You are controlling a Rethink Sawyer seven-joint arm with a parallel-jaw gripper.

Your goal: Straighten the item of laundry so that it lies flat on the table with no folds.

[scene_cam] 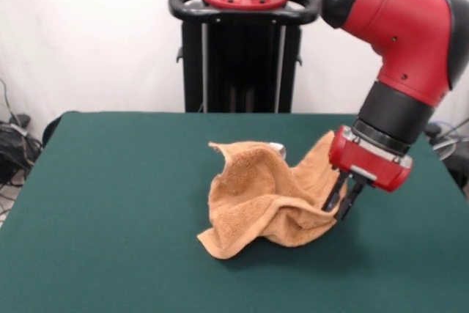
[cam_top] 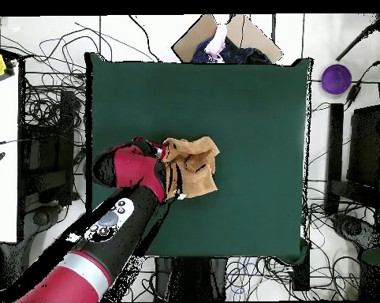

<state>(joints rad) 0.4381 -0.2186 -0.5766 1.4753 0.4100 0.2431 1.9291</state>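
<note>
The towel point(scene_cam: 267, 199) lies crumpled mid-bench point(scene_cam: 110, 196), one corner standing up. The claw point(scene_cam: 341, 201) is clenched on the towel's edge on the right in the front view. Judged step: gripping to unfold. Next, pull that edge outward, away from the heap.

No text, label, brand, number or sign can be read on anything that is shown in either view.

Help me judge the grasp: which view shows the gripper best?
The front view: the gripper shows side-on, its fingers meeting the towel edge. Overhead, the arm's own body covers it, so only the towel beside the arm is visible.
</note>
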